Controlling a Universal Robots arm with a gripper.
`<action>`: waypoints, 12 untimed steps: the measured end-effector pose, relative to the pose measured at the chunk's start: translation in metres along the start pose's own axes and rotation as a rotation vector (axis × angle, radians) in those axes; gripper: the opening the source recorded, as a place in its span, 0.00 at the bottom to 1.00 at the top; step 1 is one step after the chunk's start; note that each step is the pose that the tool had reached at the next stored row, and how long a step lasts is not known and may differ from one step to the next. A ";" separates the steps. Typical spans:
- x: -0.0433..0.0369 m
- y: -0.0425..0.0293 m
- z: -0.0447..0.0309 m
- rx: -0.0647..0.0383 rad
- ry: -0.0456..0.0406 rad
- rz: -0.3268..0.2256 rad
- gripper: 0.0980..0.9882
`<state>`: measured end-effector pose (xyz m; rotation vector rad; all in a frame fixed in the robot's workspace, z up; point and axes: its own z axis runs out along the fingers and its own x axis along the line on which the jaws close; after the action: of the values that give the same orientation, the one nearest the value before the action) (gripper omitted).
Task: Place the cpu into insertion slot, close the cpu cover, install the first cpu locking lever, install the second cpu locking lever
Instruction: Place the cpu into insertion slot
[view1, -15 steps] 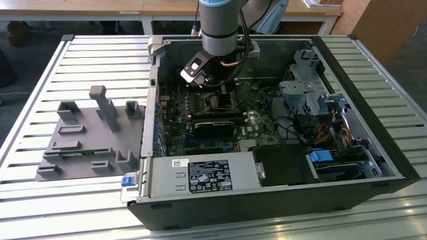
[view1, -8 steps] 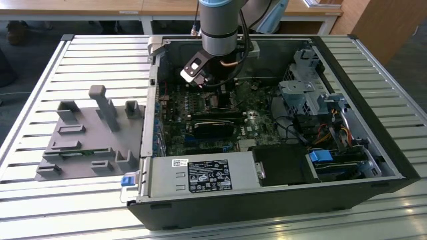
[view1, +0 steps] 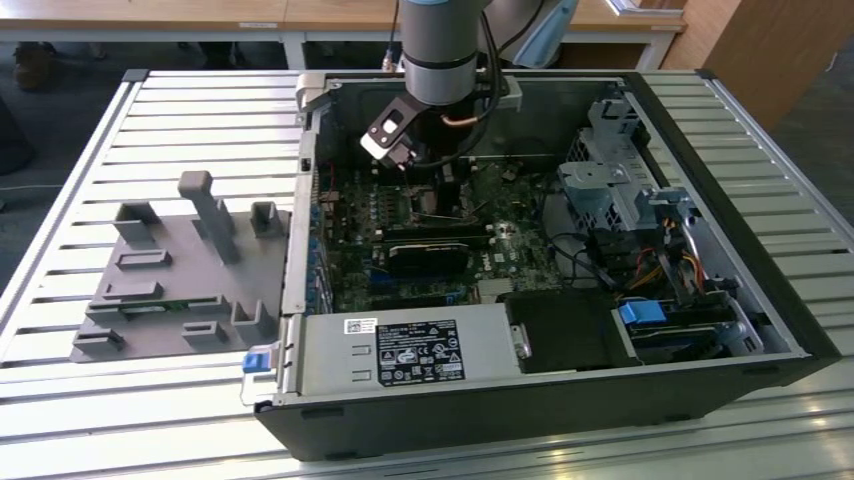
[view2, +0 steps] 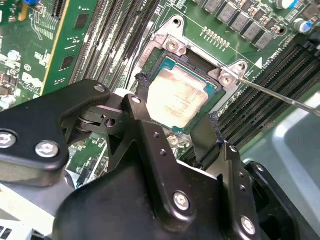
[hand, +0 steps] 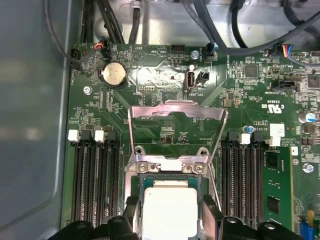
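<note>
Cpu (view2: 181, 97) first: we see it lying flat in the insertion slot (view2: 151, 64), silver top up, thin green rim showing inside the black socket edge. The tool (view2: 177, 102) sits directly over it in both wrist views, with the chip in the middle of its span (hand: 170, 215). It is open and does not grip the chip.

Just beyond the slot, the cpu cover (hand: 175, 109) is swung open on its hinge and lies clear of the chip, so green board shows through its cut-out centre. A thin metal rod (view2: 280, 96) sticks out past one corner of the socket. Black memory slots (hand: 95, 185) run along both sides of the socket, and a green memory stick (hand: 277, 185) stands in one of the outer ones. Farther along the board we see a round coin battery (hand: 114, 75), then dark cables (hand: 210, 25) at the board's edge.

In the exterior view the arm (view1: 441, 45) reaches down into the open computer case (view1: 787, 320). The case also holds a grey metal box (view1: 400, 352) with a white label at its near end and a drive cage (view1: 607, 185) on the exterior view's right. The case rests on a slatted metal surface (view1: 80, 150), and a grey holder block (view1: 174, 270) rests there too, on the exterior view's left.
</note>
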<state>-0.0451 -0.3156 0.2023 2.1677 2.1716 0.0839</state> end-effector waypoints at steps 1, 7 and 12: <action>0.0000 0.0001 -0.0008 0.001 0.0001 0.000 0.56; -0.0002 0.0026 -0.0014 0.017 0.0001 0.000 0.36; -0.0002 0.0035 -0.0030 0.025 0.0001 0.000 0.09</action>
<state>-0.0419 -0.3157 0.2056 2.1805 2.1846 0.0572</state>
